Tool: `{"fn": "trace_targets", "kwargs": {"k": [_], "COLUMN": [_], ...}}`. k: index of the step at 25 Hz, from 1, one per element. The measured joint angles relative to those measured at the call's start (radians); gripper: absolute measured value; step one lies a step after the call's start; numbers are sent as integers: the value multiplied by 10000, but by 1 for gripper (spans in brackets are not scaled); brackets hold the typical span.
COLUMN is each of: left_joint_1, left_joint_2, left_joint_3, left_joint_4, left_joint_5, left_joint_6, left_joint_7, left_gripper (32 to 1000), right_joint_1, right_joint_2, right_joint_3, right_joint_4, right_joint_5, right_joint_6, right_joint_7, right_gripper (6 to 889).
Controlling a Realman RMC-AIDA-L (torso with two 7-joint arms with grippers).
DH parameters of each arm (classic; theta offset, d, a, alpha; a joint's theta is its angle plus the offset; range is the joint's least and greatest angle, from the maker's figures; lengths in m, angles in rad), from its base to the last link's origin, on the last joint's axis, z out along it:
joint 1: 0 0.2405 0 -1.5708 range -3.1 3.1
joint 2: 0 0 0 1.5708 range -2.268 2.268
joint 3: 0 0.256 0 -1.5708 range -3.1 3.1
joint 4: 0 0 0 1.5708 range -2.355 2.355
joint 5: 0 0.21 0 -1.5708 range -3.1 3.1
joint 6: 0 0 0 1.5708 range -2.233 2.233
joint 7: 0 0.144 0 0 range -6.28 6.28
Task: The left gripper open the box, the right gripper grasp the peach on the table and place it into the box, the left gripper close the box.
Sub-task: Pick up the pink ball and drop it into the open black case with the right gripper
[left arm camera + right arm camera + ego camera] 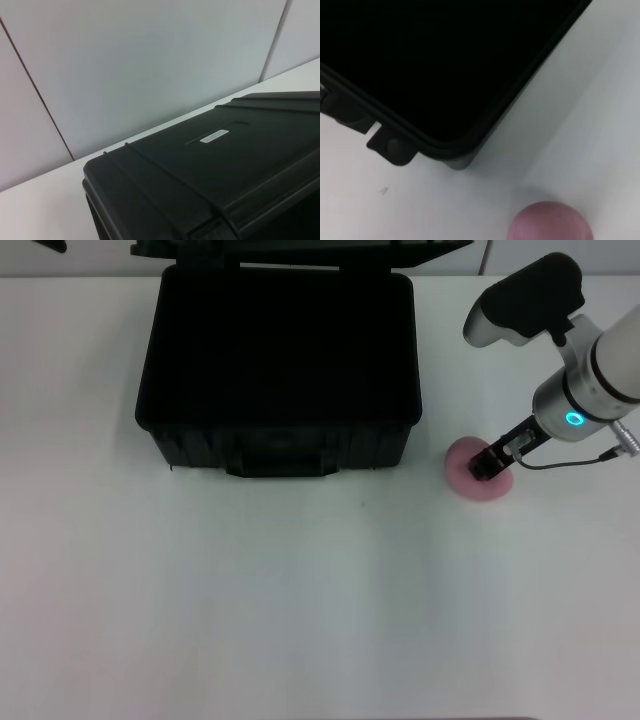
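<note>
The box (pixel 278 370) stands open on the table (pixel 300 620), lid tipped back at the far edge, its dark inside bare. That puts you at the second step: taking the peach (pixel 470 480).

Your right gripper (pixel 487 466) sits low over the peach, which lies on the table just off the box's front right corner, near it but apart. The claw overlaps the fruit's top in the head view. You cannot tell from here whether the fingers are spread or already pinching it; the right wrist view shows only the peach (pixel 551 221) and the box corner (pixel 452 150), no fingers.

The left gripper is out of sight in the head view. Its wrist camera looks across the raised lid (pixel 215 165) with its white label (pixel 214 136), so that arm seems to hold the lid up.

Next, by the look of it, you need a firm grip, a lift clear of the front wall, then a short carry left and back over the opening.

The peach is small, round, matte pink, far smaller than the box. It could roll if nudged.
</note>
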Motion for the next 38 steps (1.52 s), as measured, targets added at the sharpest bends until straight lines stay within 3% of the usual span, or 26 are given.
{"fn": "trace_targets", "kwargs": {"k": [6,11,24,31,38], "left_joint_1": [37,64,206,318,346], "left_joint_2": [0,0,16,31,31], "left_joint_3": [0,1,0,-1,-1], "left_joint_4": [0,0,16,137,139], "left_joint_5": [0,2,21,21,27], "left_joint_6": [0,1,3,4,-4], "left_joint_7": [14,31,58,60,60], "left_gripper": [508,510,516,519,522], "right_joint_1": [6,5,-369,-530,-644], "right_joint_2": [-14,-38,-52,-172,-159], "right_joint_3": [0,65,138,644,1058], "right_joint_4": [-49,-405,-2861,-4525,-5514], "right_joint_5": [0,0,-53,-18,-4], "right_joint_6": [20,371,2399,3575,3881], "right_joint_7": [-12,-74,-75,-165,-385], "right_gripper": [145,119,54,53,52]}}
